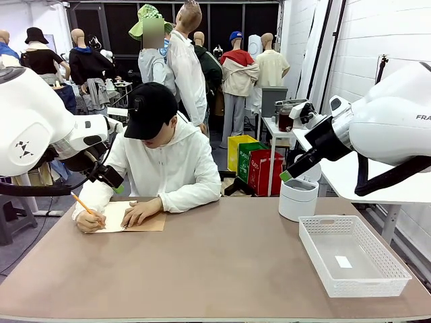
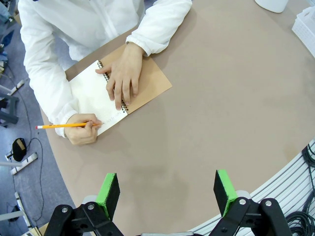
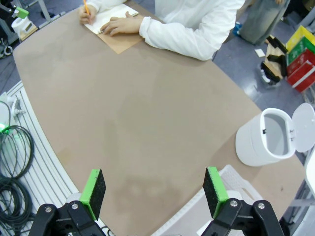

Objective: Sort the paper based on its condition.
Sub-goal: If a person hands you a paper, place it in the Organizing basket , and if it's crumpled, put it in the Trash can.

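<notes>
Front view: person's hand (image 1: 89,221) writes on the paper (image 1: 116,214), a page bound in the notebook (image 1: 151,222) at the far left. Basket (image 1: 316,261) holds one small scrap; bin (image 1: 297,200) stands beside it.

Left wrist view: my left gripper (image 2: 166,191) hovers, fingers apart, empty.

Right wrist view: my right gripper (image 3: 153,191) gapes wide, empty, near the bin.

Sorting not begun, I judge.
</notes>
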`<move>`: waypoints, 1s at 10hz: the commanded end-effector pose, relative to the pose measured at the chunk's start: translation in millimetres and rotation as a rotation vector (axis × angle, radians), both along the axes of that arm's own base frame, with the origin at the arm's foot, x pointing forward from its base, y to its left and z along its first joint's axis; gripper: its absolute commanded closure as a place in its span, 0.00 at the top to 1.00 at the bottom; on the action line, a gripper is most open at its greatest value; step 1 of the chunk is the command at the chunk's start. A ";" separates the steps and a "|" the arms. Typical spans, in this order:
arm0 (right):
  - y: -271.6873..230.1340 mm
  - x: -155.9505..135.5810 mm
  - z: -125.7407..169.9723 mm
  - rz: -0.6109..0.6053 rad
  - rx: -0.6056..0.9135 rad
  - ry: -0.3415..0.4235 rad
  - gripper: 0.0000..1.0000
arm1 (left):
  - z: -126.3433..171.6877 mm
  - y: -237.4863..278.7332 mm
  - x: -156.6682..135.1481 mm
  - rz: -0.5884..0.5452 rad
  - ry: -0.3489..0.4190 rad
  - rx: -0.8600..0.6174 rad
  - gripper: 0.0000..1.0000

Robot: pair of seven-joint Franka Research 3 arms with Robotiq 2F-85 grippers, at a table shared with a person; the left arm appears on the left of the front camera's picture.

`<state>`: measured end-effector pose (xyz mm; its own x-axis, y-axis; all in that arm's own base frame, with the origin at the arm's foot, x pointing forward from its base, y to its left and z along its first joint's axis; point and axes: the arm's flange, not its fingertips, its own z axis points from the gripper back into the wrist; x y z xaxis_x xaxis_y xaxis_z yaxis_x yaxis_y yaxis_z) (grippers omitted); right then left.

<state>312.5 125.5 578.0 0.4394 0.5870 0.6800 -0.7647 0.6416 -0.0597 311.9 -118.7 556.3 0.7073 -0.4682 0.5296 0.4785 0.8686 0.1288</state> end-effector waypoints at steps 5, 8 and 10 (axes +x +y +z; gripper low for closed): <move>-0.2 0.0 0.2 0.000 0.005 0.002 1.00 | 0.9 0.6 0.1 0.002 -0.005 -0.005 1.00; -0.2 0.0 0.2 0.000 0.005 0.002 1.00 | 0.9 0.6 0.1 0.002 -0.005 -0.005 1.00; -0.2 0.0 0.2 0.000 0.005 0.002 1.00 | 0.9 0.6 0.1 0.002 -0.005 -0.005 1.00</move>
